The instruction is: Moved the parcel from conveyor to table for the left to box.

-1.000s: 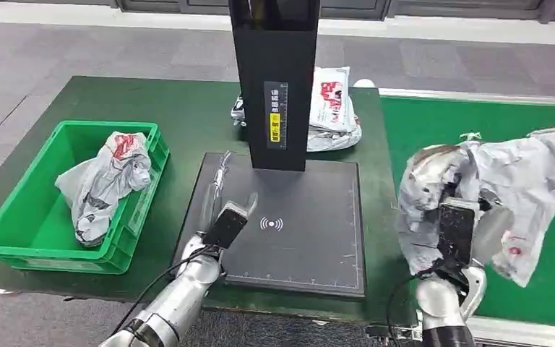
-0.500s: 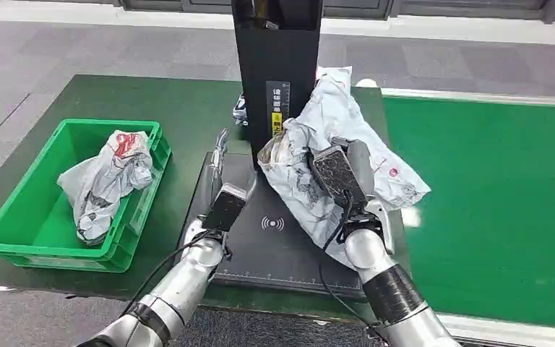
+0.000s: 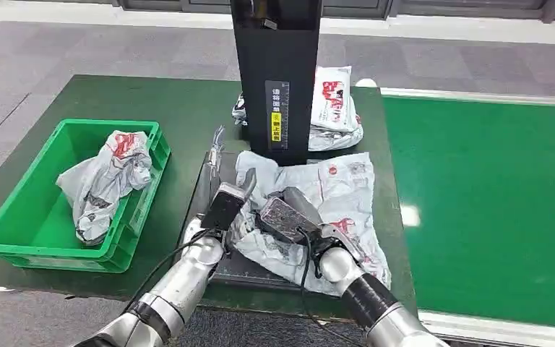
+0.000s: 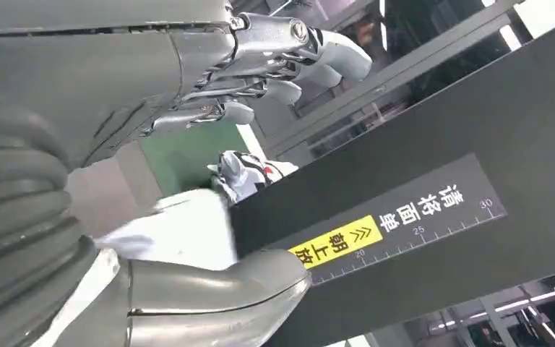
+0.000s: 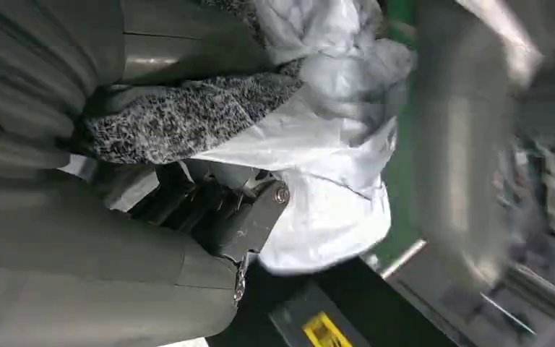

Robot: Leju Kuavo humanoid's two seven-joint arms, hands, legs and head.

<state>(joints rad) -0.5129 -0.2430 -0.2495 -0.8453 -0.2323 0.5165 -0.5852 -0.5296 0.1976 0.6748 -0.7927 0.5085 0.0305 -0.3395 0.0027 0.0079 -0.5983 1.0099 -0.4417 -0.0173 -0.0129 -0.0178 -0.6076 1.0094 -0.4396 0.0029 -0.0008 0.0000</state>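
The grey-white plastic parcel (image 3: 336, 184) with red marks lies crumpled on the black scanner pad (image 3: 213, 177) in front of the black column (image 3: 274, 79). My right hand (image 3: 289, 217) rests low on the parcel's near left part and grips its plastic; the right wrist view shows the parcel (image 5: 318, 188) bunched between the fingers (image 5: 181, 123) and the thumb. My left hand (image 3: 222, 202) hovers at the pad's left edge, fingers spread and holding nothing, right beside the parcel. In the left wrist view the left hand (image 4: 209, 79) faces the column (image 4: 419, 210), with the parcel (image 4: 181, 231) below.
A green bin (image 3: 14, 217) at the table's left holds another grey bag (image 3: 105, 181). More parcels (image 3: 332, 108) lie behind the column. The green conveyor (image 3: 491, 202) runs along the right, bare. The dark green table (image 3: 152, 101) surrounds the pad.
My right hand has carried the parcel from over the conveyor leftward and down onto the scanner pad. The left hand has hardly moved.
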